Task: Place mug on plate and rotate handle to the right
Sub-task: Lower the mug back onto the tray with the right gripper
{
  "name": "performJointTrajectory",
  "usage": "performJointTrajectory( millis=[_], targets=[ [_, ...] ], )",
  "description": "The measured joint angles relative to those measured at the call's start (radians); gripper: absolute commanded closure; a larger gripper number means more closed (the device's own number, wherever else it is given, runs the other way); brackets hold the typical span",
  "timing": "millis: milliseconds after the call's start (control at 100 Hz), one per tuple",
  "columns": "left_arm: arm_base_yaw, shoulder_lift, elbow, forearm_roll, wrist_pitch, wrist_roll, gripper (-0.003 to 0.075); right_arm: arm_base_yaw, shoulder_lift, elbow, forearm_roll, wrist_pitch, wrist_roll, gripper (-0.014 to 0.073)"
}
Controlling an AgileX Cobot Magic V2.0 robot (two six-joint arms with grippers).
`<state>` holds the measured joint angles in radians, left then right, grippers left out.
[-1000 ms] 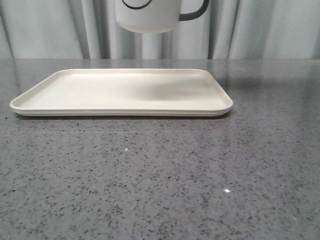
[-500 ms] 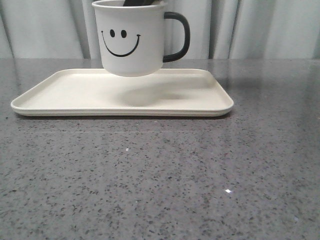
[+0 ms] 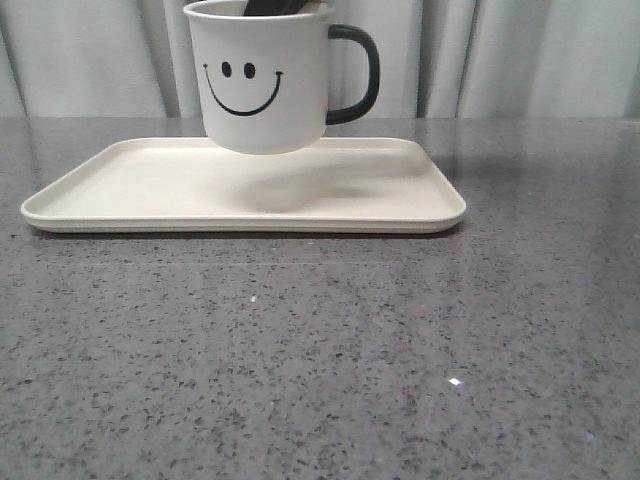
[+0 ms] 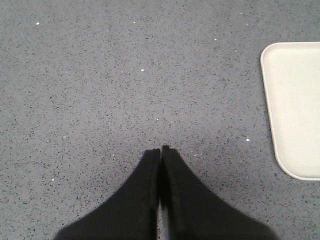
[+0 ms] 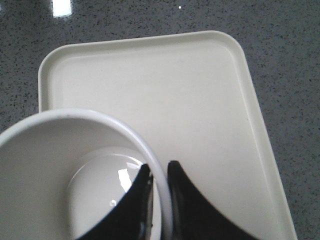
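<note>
The white mug (image 3: 265,85) with its black smiley face hangs a little above the cream plate (image 3: 120,190), face toward the camera. Its black handle (image 3: 358,85) points right. My right gripper (image 5: 159,172) is shut on the mug's rim (image 5: 125,131), one finger inside and one outside; in the front view only a dark bit of it shows inside the mug's mouth (image 3: 275,6). The plate (image 5: 200,100) lies below the mug in the right wrist view. My left gripper (image 4: 161,150) is shut and empty over bare grey table, left of the plate's end (image 4: 295,110).
The grey speckled tabletop (image 3: 320,350) stretches in front of the plate. Pale curtains (image 3: 540,60) hang behind the table's far edge.
The mug came down from the top of the view to just above the plate and shifted a little left; over the last half second it has barely moved.
</note>
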<state>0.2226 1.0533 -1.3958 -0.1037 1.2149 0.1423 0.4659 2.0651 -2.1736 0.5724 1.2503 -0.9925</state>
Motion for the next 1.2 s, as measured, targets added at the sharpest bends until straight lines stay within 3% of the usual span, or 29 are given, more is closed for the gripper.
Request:
performJointTrajectory(
  millis=[1200],
  targets=[
    [0.000,0.000,0.000,0.000,-0.008,0.002,0.0740,0.008,0.081,0.000,0.006,-0.004,-0.006,0.0659]
  ],
)
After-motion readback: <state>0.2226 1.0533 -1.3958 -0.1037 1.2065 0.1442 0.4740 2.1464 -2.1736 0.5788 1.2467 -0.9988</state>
